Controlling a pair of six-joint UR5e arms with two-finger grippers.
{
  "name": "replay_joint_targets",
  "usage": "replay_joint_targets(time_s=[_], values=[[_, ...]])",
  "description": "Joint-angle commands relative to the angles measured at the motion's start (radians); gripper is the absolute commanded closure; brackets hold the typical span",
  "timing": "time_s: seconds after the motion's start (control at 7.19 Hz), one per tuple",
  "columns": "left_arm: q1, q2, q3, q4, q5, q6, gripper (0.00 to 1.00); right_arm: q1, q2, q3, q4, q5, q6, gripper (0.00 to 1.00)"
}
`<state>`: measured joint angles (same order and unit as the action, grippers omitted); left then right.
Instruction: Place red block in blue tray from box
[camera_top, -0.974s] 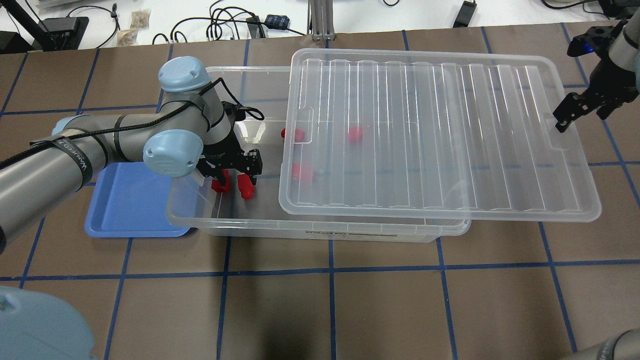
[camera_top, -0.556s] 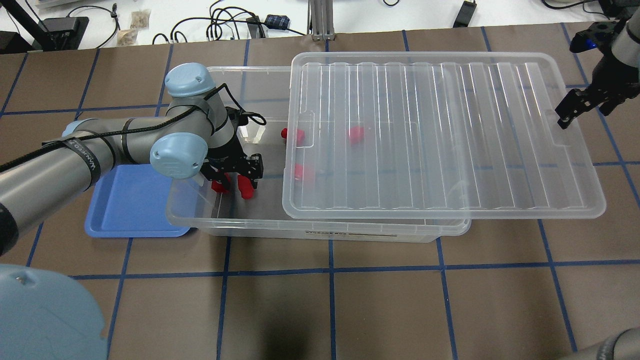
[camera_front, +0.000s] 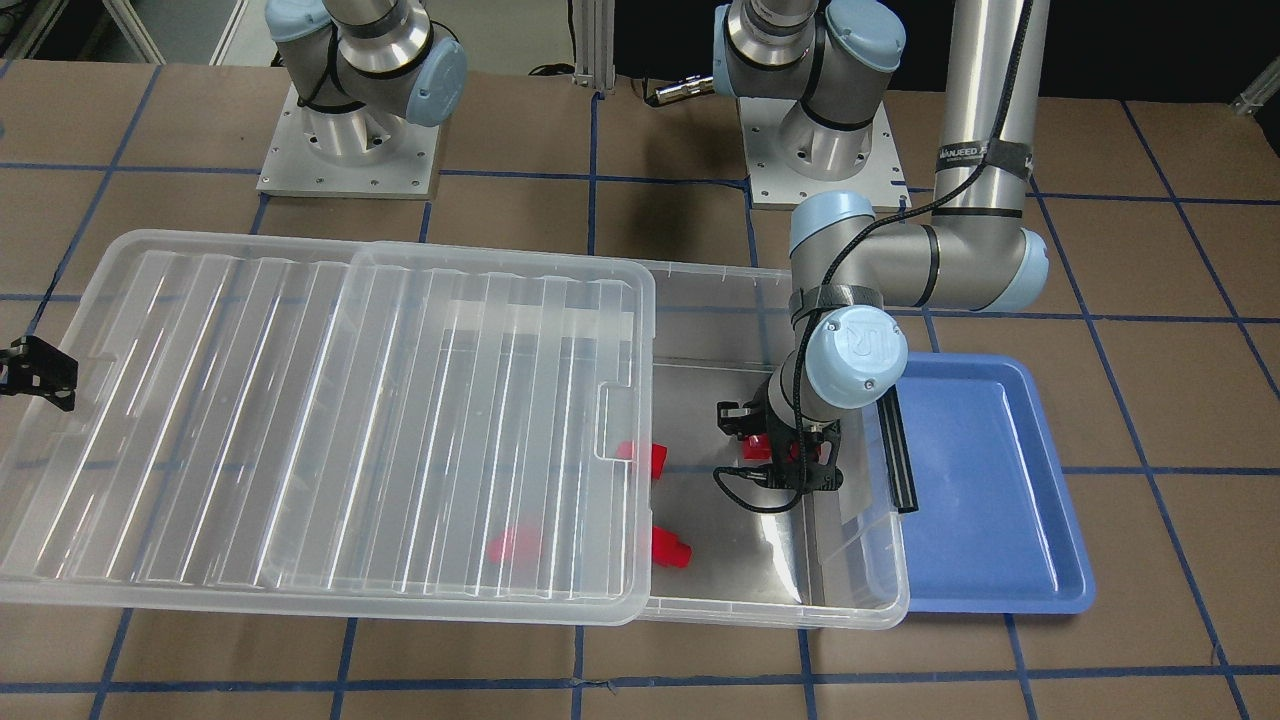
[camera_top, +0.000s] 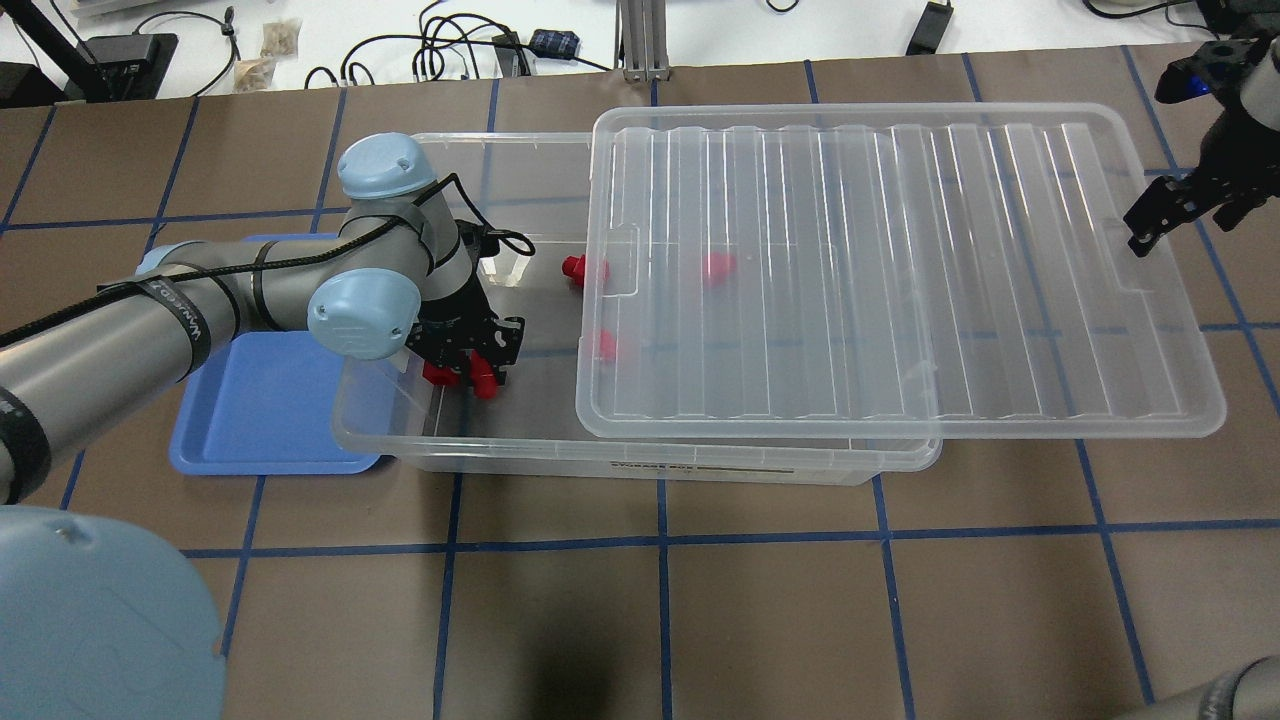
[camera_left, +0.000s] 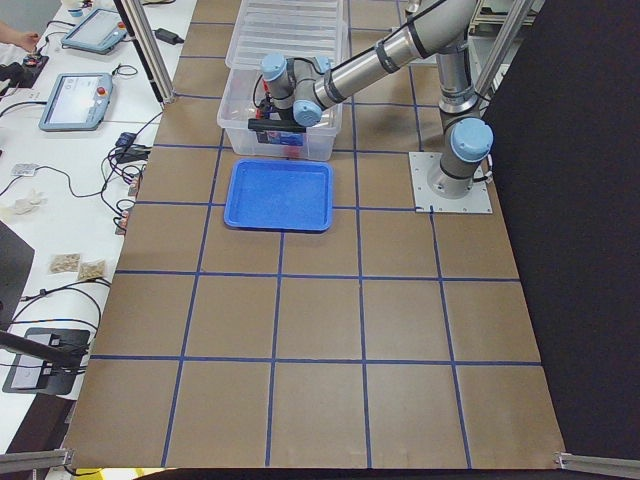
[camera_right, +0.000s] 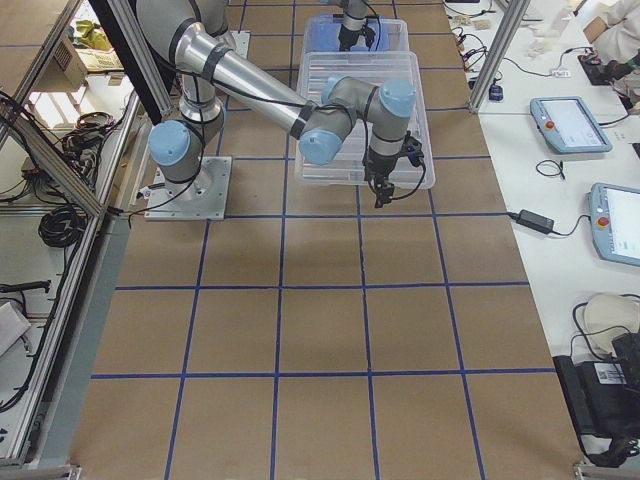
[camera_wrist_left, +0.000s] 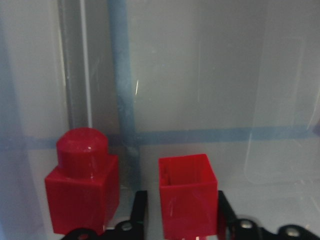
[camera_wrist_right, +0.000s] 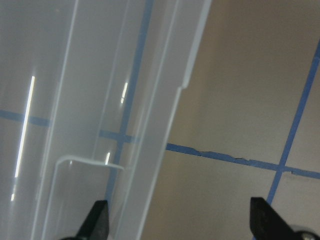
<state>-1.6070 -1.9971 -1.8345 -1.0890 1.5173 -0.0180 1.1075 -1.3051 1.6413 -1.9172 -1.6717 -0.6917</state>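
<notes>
Fingers (camera_wrist_left: 139, 209) of left arm astride red block (camera_wrist_left: 187, 195), second block (camera_wrist_left: 82, 192) just outside.

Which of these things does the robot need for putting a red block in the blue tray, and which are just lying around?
For the job:
the red block
the left pincer around it
the box
the blue tray

Just lying about:
four other red blocks in the box
the lid, sitting half off the box
the cables beyond the table
the right pincer, holding nothing
</notes>
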Motion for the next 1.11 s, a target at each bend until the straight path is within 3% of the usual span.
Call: replay_joint_targets(time_s=[0.0,0.42,0.7,0.97], values=[[-0.001,0.007,0.003,0.005,0.0,-0.006,1.0,-0.009,-0.005,-0.001,0.007,0.0,0.0,0.0],[-0.016,0.101,0.046,-0.059,0.001,-0.039,1.0,0.006,-0.028,-0.008,0.009,0.004,0.012,0.0],[-0.011,0.168,0.183,-0.286,0.01,-0.039,1.0,0.041,-0.042,-0.043,0.041,0.007,0.017,0.0],[0.005,0.211,0.352,-0.498,0.015,-0.037,1.0,0.087,-0.056,-0.159,0.183,0.003,0.055,0.0]])
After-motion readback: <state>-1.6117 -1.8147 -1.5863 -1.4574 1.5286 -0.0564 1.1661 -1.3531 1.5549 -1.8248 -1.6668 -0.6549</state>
